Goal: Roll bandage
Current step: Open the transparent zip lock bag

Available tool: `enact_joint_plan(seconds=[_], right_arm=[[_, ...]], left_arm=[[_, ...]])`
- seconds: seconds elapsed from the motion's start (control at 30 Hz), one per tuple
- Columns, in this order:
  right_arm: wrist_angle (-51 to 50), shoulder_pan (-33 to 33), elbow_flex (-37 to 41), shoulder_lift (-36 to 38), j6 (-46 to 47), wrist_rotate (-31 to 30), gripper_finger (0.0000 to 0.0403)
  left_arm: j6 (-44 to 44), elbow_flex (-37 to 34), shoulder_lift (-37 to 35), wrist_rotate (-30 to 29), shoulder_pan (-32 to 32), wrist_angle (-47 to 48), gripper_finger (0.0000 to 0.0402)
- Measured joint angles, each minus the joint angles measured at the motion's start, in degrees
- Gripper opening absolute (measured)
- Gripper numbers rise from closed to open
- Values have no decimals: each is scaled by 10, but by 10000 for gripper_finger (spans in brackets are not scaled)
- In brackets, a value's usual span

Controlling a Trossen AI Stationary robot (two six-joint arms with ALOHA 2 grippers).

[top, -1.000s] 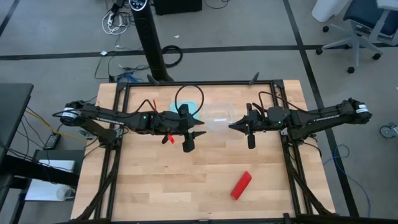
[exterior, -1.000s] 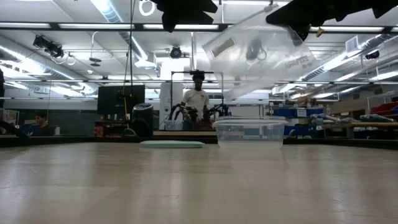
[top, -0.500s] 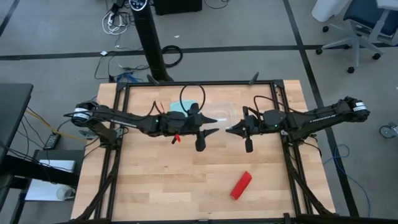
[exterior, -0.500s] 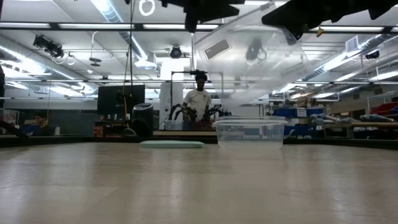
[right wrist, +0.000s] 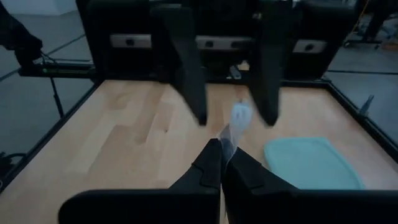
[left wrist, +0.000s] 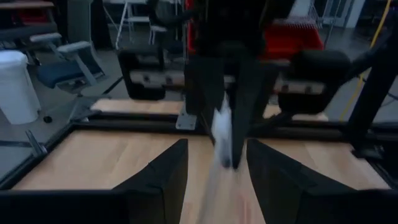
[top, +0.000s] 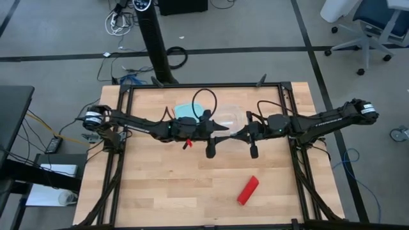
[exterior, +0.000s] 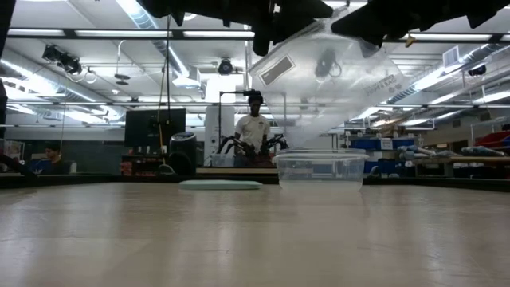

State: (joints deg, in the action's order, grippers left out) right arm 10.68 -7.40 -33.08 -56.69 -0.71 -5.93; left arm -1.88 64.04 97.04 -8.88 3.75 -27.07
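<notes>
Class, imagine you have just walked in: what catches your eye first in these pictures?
Above mid-table the two arms meet around a clear plastic bag: the right hand is shut on its edge, the left hand open beside it. The red bandage lies alone, rolled, near the front edge.

A: Where does the high view sit?
B: Far overhead, facing straight down on the whole bench (top: 160,191) and the floor around it.

A: And the low one?
B: At bench-top level, facing across the wood toward a person (exterior: 253,127) in the room beyond.

A: The wrist views?
B: Each looks close past its own fingers (left wrist: 163,177) at the opposite arm. Both share the clear bag (right wrist: 237,119), which also hangs in the low view.
</notes>
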Motion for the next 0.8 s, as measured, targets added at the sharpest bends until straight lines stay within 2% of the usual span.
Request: enact_joint_plan(seconds=[0.5, 0.63, 0.8], right_arm=[[29, 4, 0, -24, -10, 1, 0], [30, 5, 0, -24, -10, 1, 0], [31, 5, 0, -24, -14, 1, 0]], left_arm=[[-1, 0, 3, 2, 0, -15, 160], [-1, 0, 3, 2, 0, -19, 127], [-1, 0, 6, 20, 0, -19, 55]])
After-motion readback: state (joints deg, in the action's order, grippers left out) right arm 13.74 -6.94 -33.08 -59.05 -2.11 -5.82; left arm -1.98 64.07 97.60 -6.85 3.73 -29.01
